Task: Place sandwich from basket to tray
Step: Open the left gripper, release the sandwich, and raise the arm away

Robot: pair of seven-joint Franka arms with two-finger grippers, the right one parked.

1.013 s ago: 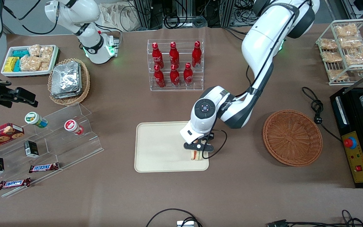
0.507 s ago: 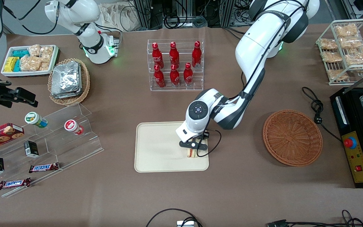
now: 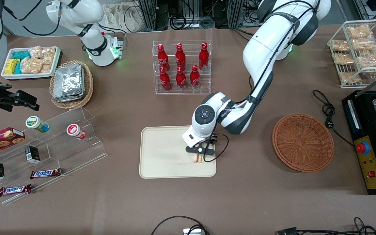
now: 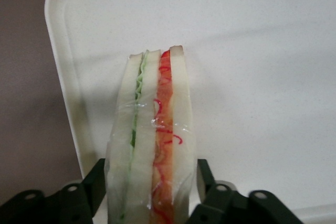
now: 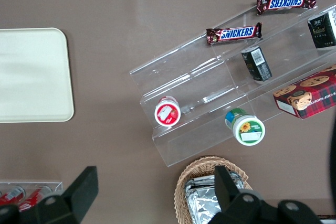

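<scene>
The sandwich point(image 3: 198, 159) is a wrapped wedge of white bread with green and orange-red filling point(image 4: 152, 129). It stands on its edge near the middle of the cream tray's side nearest the basket. My gripper point(image 3: 200, 156) is directly over it, and its black fingers point(image 4: 97, 179) press against both bread faces, so it is shut on the sandwich. The tray's surface point(image 4: 252, 51) fills the wrist view around the sandwich. The reddish-brown wicker basket point(image 3: 303, 142) sits empty beside the tray, toward the working arm's end of the table.
A clear rack of red bottles point(image 3: 181, 67) stands farther from the camera than the tray. Toward the parked arm's end are a clear stepped shelf point(image 3: 60, 143) with snacks and a tan basket of foil packets point(image 3: 71, 84). A black appliance point(image 3: 370, 140) stands past the basket.
Over the last second the gripper carried the sandwich a short way along the tray toward the parked arm's end. In the last half second it has hardly moved.
</scene>
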